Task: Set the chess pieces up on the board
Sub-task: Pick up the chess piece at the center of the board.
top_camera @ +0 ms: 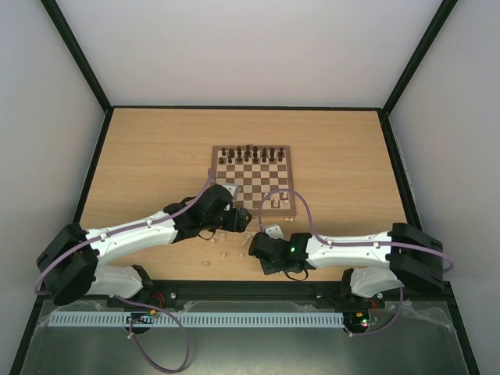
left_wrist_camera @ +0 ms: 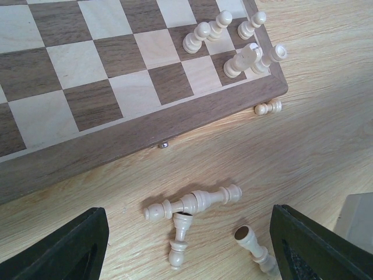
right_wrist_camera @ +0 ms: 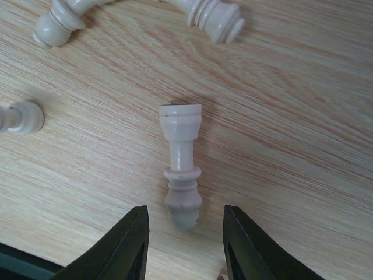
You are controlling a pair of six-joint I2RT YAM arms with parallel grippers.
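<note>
The board (top_camera: 251,178) lies mid-table, with dark pieces along its far row. A few pale chess pieces (left_wrist_camera: 233,41) stand on its near right corner. My left gripper (left_wrist_camera: 189,251) hangs open over the table just off the board's near edge (left_wrist_camera: 145,137). Between its fingers (left_wrist_camera: 64,251) lie two pale pieces end to end (left_wrist_camera: 195,202), a third (left_wrist_camera: 179,239) below them and another (left_wrist_camera: 256,248) to the right. My right gripper (right_wrist_camera: 185,245) is open, its jaws either side of the tip of a lying pale piece (right_wrist_camera: 182,166), with gaps on both sides.
One pale piece (left_wrist_camera: 268,107) lies on the table beside the board's corner. More loose pale pieces (top_camera: 224,254) are scattered on the wood between the arms. Two others (right_wrist_camera: 55,23) (right_wrist_camera: 215,17) lie beyond the right gripper. Black frame posts line the table's sides.
</note>
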